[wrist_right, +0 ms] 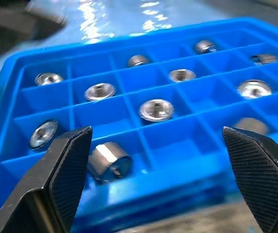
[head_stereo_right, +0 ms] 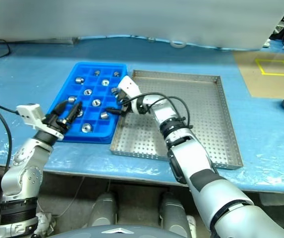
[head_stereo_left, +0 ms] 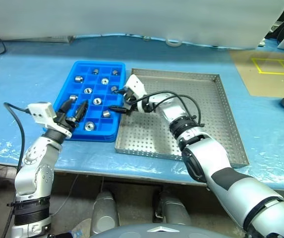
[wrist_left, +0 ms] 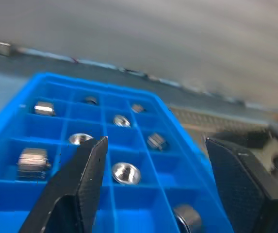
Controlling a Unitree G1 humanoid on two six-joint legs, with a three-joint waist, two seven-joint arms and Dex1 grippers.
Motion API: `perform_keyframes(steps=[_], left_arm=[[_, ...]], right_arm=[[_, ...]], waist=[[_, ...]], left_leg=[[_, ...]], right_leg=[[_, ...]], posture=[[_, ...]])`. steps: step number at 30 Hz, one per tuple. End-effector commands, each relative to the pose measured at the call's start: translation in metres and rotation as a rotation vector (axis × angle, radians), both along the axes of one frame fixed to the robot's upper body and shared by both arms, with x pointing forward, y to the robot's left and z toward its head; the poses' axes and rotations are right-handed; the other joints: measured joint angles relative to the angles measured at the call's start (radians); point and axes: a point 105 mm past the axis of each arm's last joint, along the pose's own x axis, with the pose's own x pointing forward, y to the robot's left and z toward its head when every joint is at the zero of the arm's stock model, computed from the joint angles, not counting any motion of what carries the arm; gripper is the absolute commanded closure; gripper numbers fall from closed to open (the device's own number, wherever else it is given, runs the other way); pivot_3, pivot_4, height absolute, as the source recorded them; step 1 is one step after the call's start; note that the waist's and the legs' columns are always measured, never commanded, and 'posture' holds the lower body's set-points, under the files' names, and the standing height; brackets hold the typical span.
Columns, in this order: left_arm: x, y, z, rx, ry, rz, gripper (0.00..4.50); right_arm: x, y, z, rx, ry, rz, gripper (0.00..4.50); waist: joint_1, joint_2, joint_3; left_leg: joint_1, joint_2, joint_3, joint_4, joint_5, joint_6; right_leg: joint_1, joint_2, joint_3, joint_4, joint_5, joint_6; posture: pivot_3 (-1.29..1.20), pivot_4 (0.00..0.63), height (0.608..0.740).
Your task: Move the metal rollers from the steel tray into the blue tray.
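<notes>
the right gripper [wrist_right: 158, 160] hangs wide open and empty, a metal roller [wrist_right: 108, 162] in the blue tray [wrist_right: 12, 85] cell beside its finger; lift straight out, clear of the divider.

the left gripper [wrist_left: 151, 179] gapes empty.

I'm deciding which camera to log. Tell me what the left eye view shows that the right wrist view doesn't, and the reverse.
Left eye alone: the steel tray, no rollers on its visible floor, both arms, the left gripper open over the blue tray's near-left corner.

Right wrist alone: the right gripper from behind, jaws wide and empty, and the rollers' hollow centres.

Both: the blue tray with rollers in its compartments.
</notes>
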Motion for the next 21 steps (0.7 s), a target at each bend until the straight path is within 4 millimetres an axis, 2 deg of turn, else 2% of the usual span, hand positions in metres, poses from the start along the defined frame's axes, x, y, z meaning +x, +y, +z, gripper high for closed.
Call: perform_keyframes(steps=[1, 5, 8, 9, 12, 16, 21], left_arm=[[0.002, -0.019, 0.007, 0.076, -0.035, -0.078, 0.98], [0.009, -0.028, 0.008, 0.085, -0.058, -0.099, 0.98], [0.013, -0.028, 0.001, 0.141, -0.064, -0.087, 0.98], [0.014, -0.028, 0.001, 0.151, -0.071, -0.083, 0.98], [0.013, -0.028, 0.004, 0.115, -0.090, -0.097, 0.08], [0.012, -0.029, 0.003, 0.103, -0.087, -0.093, 0.04], [0.009, -0.032, 0.005, 0.110, -0.103, -0.094, 0.04]], right_arm=[[0.011, -0.036, 0.009, 0.061, -0.016, -0.087, 0.02], [0.018, -0.075, 0.000, 0.052, -0.001, -0.188, 0.02], [0.016, -0.089, -0.007, 0.057, 0.014, -0.224, 0.02], [0.015, -0.092, -0.009, 0.055, 0.016, -0.229, 0.02], [0.014, -0.098, -0.014, 0.060, 0.016, -0.261, 0.00], [0.014, -0.100, -0.017, 0.055, 0.023, -0.274, 0.00], [0.016, -0.093, -0.007, 0.057, 0.001, -0.244, 0.00]], waist=[[0.002, 0.000, 0.000], [-0.003, 0.000, 0.000], [-0.015, 0.000, 0.000], [-0.021, 0.000, 0.000], [-0.031, 0.000, 0.000], [-0.029, 0.000, 0.000], [-0.029, 0.000, 0.000]], left_leg=[[0.000, 0.000, 0.000, 0.000, 0.000, 0.000], [0.000, 0.000, 0.000, 0.001, 0.000, -0.001], [0.001, 0.000, 0.000, 0.001, 0.002, -0.003], [0.001, 0.000, 0.000, 0.000, 0.002, -0.003], [0.001, 0.000, 0.000, 0.000, 0.002, -0.003], [0.001, 0.000, 0.000, 0.001, 0.002, -0.003], [0.001, 0.000, 0.000, 0.001, 0.001, -0.001]], right_leg=[[0.000, 0.000, 0.000, 0.000, 0.000, 0.000], [0.000, 0.000, 0.000, 0.001, 0.000, 0.000], [0.000, 0.001, 0.001, 0.001, 0.000, 0.000], [0.000, 0.001, 0.001, 0.001, 0.000, 0.000], [0.000, 0.001, 0.001, 0.001, 0.000, 0.000], [0.000, 0.001, 0.001, 0.001, 0.000, 0.000], [0.000, 0.001, 0.001, 0.001, 0.000, 0.000]], posture=[[0.01, 0.150, 0.740], [-0.01, 0.150, 0.740], [-0.03, 0.150, 0.740], [-0.03, 0.150, 0.740], [-0.03, 0.150, 0.740], [-0.01, 0.150, 0.740], [0.01, 0.150, 0.740]])
